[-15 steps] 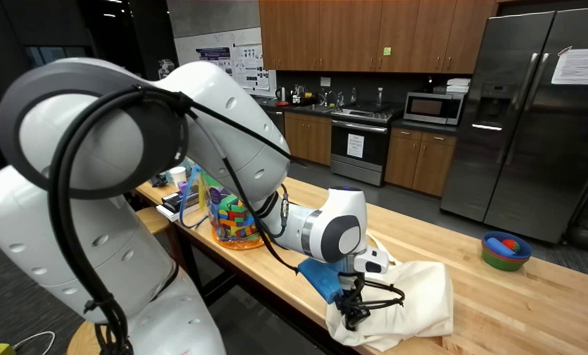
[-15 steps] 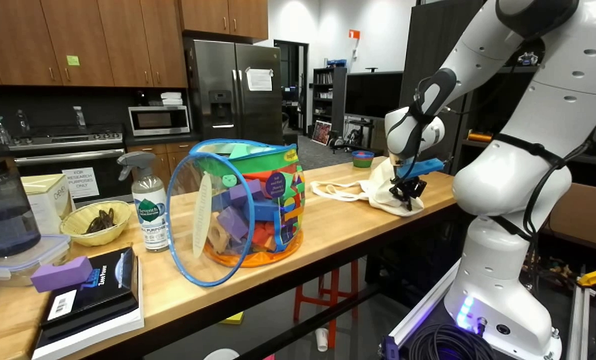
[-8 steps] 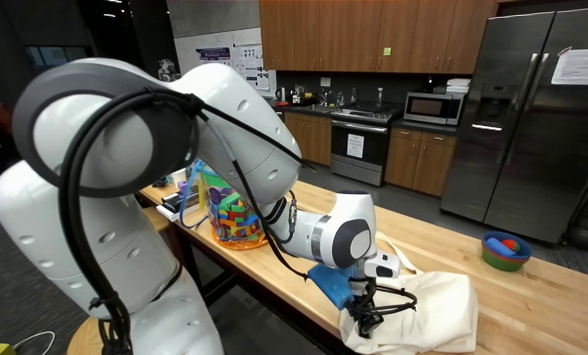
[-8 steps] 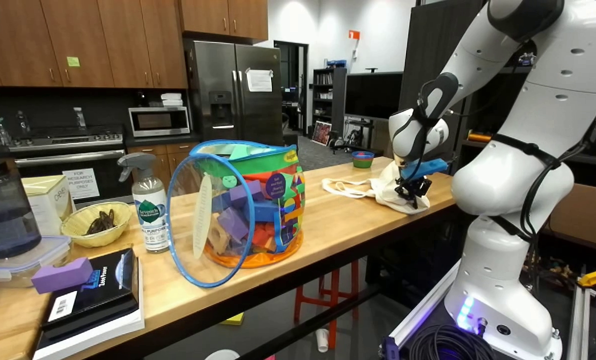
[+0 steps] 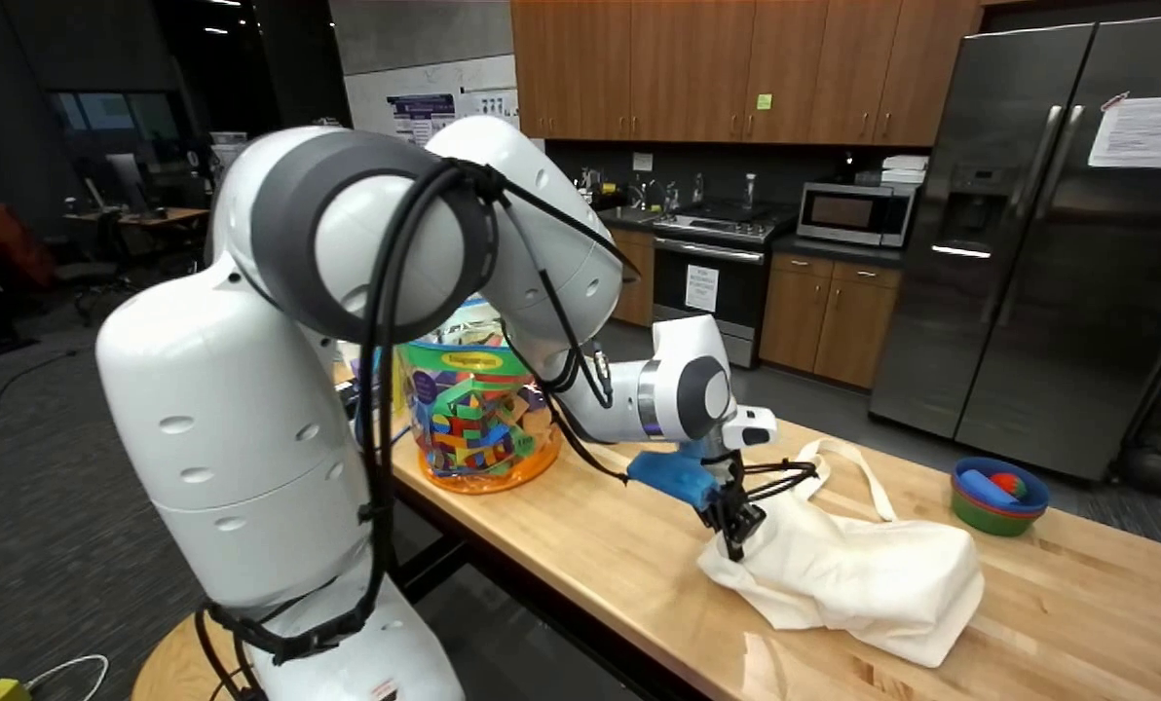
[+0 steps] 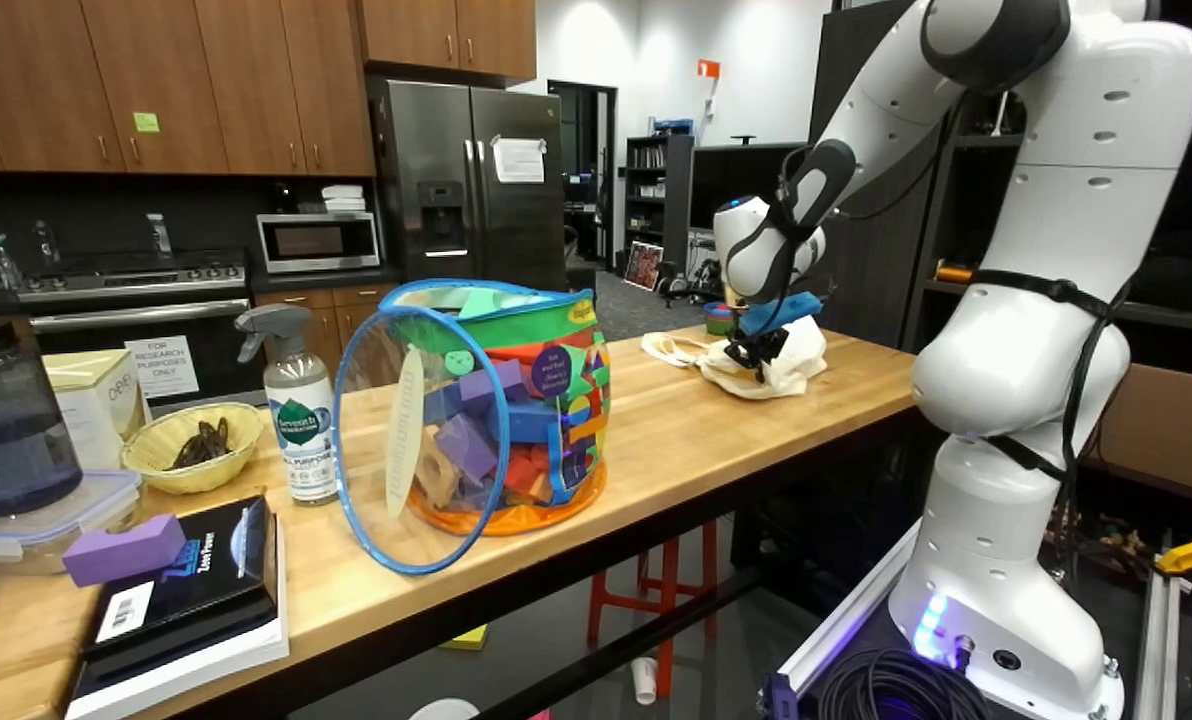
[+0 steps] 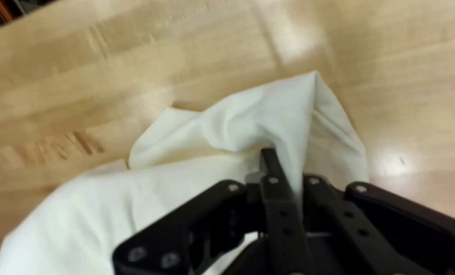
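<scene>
Now we see the arm bent, its gripper pointing downward, pinched together on a fold of the bag beneath it. On one side of the gripper stands a block container, on the other, bowls. The bag is wrinkled cream cloth; the container is partly transparent.

Wood cabinets up high along the far side, with a stove, microwave and big steel fridge going left to right. Floor is dark grey. In an exterior view the far left's pretty gloomy, with a desk. White wall in an exterior view is way brighter, plus there's a red stool under the wood surface.
</scene>
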`<state>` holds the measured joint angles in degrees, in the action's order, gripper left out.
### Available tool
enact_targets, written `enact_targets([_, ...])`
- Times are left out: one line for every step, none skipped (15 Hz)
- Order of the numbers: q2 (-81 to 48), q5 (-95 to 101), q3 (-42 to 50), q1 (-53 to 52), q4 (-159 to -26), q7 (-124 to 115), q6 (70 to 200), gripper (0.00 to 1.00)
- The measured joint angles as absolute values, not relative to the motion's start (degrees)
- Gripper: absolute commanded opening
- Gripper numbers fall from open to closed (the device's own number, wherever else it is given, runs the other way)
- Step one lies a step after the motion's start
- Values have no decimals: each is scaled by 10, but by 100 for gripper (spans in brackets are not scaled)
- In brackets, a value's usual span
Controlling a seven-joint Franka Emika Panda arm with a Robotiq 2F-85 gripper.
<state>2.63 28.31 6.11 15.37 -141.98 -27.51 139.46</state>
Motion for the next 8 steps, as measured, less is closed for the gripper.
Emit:
enact_targets([12, 283, 59, 142, -1396, -274, 1394, 1])
enact_targets([-2, 283, 58, 130, -1371, -273, 1394, 1])
enact_targets([-17, 283, 57, 119, -1347, -271, 1394, 1])
enact_targets([-30, 283, 56, 109, -1324, -267, 1394, 1])
enact_targets([-43, 283, 56, 98, -1302, -264, 1393, 1])
enact_targets([-54, 282, 55, 87, -1281, -260, 1393, 1])
enact_targets([-66, 282, 55, 77, -1261, -255, 1393, 1])
enact_targets([-76, 281, 54, 67, -1243, -250, 1393, 1])
